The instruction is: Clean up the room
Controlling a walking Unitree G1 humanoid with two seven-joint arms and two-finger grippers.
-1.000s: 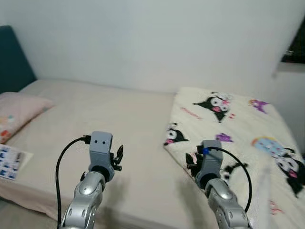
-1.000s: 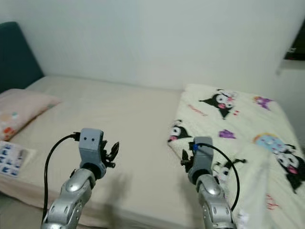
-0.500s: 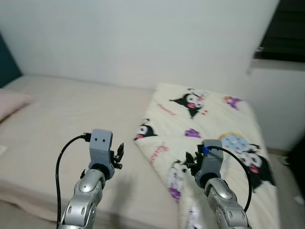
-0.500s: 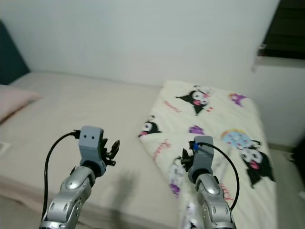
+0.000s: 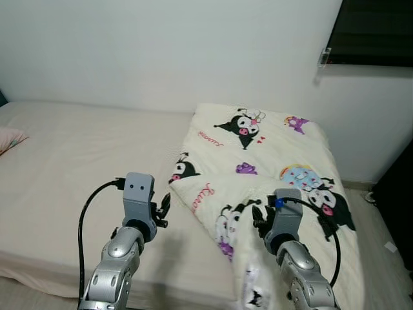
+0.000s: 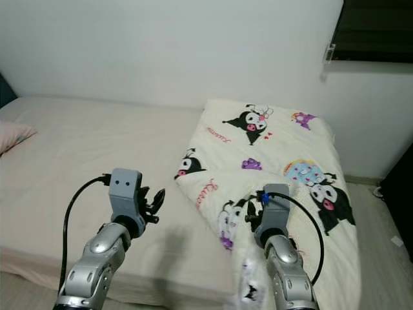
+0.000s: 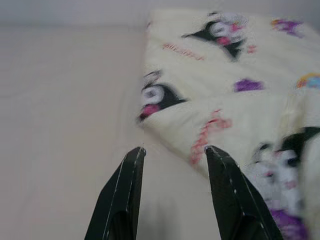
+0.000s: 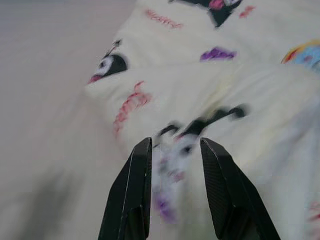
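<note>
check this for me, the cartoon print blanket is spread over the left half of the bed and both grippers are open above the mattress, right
Not quite: the cartoon print blanket lies over the right half of the bed, as the left eye view shows. The rest holds: the left gripper and the right gripper are both open above the mattress.

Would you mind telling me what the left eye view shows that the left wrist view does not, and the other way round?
In the left eye view: the white wall, the dark window, a pink pillow at the bed's far left, and both silver arms, the left pincer over bare sheet, the right pincer over the blanket's folded edge. In the left wrist view: a close look between that pincer's two black fingers, which stand apart. Both share: the beige bed sheet and the cartoon-print blanket.
</note>
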